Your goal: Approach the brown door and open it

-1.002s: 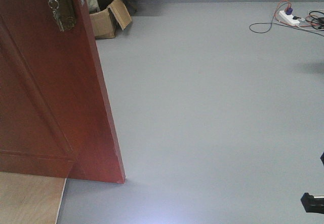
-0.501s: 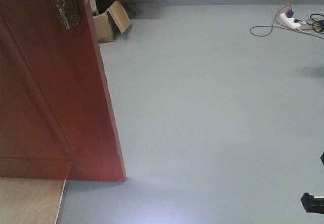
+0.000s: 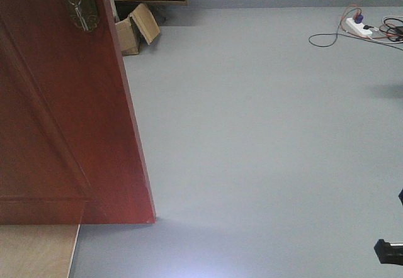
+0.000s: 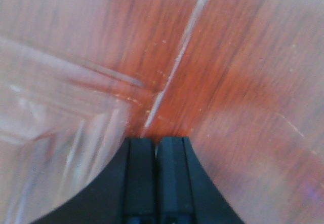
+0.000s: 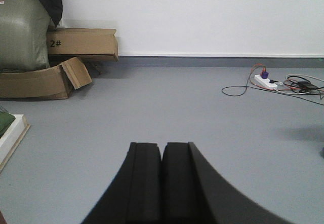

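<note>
The brown door (image 3: pixel 63 121) fills the left of the front view, swung open with its free edge toward the room. Its brass keyhole plate (image 3: pixel 80 4) with hanging keys shows at the top; the lever handle is out of view. In the left wrist view the glossy door surface (image 4: pixel 212 57) fills the frame, blurred, and my left gripper (image 4: pixel 156 140) is shut and empty, its tips right at the wood. My right gripper (image 5: pixel 162 145) is shut and empty, pointing across the grey floor (image 5: pixel 167 102).
Tan cardboard boxes (image 3: pixel 135 26) stand at the wall behind the door edge and show in the right wrist view (image 5: pixel 45 77). A power strip with cables (image 3: pixel 362 26) lies far right. A pale plywood panel (image 3: pixel 34 250) lies under the door. A dark robot part (image 3: pixel 388 251) is bottom right.
The view has shifted slightly: the door's keyhole plate has moved right and up in the frame, and the door's bottom corner sits a little higher. The boxes have shifted slightly.
</note>
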Robot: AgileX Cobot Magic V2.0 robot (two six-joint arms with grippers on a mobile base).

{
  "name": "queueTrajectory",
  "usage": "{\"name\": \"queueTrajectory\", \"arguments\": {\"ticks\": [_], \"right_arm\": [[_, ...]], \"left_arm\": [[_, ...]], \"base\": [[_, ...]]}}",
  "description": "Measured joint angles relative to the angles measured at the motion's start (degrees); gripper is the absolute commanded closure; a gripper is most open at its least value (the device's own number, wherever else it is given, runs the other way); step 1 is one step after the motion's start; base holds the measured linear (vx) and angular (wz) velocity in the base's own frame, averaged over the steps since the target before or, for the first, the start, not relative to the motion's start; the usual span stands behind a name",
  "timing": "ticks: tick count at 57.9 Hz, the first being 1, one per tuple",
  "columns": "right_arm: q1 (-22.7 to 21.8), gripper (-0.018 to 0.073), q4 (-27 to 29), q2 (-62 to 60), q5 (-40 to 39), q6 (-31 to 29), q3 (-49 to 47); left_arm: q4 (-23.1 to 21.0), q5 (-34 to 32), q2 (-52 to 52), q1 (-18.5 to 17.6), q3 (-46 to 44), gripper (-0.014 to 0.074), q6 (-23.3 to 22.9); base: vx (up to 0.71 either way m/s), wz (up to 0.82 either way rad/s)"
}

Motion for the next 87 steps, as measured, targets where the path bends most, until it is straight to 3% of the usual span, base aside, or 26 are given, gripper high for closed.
{"name": "queueTrajectory", "arguments": {"ticks": [69,77,87], "right_arm": [[0.0,0.0559,0.0,0.0,0.0,0.0,0.0],[0.0,0.0559,0.0,0.0,0.0,0.0,0.0],[0.0,0.0559,0.0,0.0,0.0,0.0,0.0]], "left_arm": [[0.0,0.0,-1.01,0.0,1.72,0.0603,0.0],[2.63,0.09,-5.9,-0.09,7.83,0.0603,0.0],[9.28,0.43,-15.4,-0.45,16.26,0.0603,0.0]], "base": [[0.0,0.0],[0.0,0.0],[0.0,0.0]]}}
